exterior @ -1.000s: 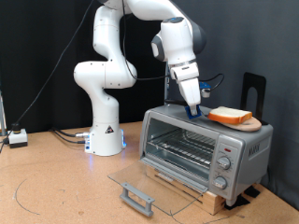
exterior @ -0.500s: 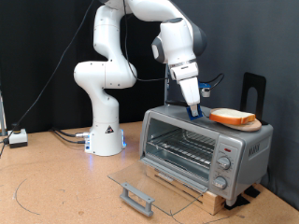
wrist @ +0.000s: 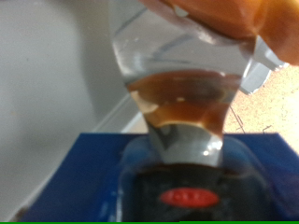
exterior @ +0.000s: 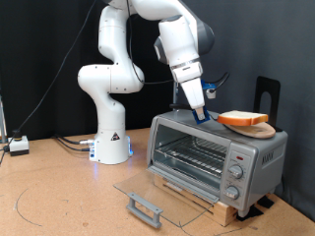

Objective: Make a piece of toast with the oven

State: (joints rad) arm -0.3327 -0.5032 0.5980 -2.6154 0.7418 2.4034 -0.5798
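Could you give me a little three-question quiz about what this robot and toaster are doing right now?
1. True or false: the oven door is shut.
2. Where is the piece of toast? A) on the rack inside B) on the oven's roof, one edge lifted C) on the floor
3. What is the gripper nearest to?

Key:
1. False; the door lies open and flat in front.
2. B
3. The toast, at the edge towards the exterior view's left.

Ext cam looks from front across the table at the silver-grey toaster oven (exterior: 217, 157); wrist cam sits v. close, both sharing the orange-brown-crusted toast slice (exterior: 243, 120) (wrist: 224, 19).
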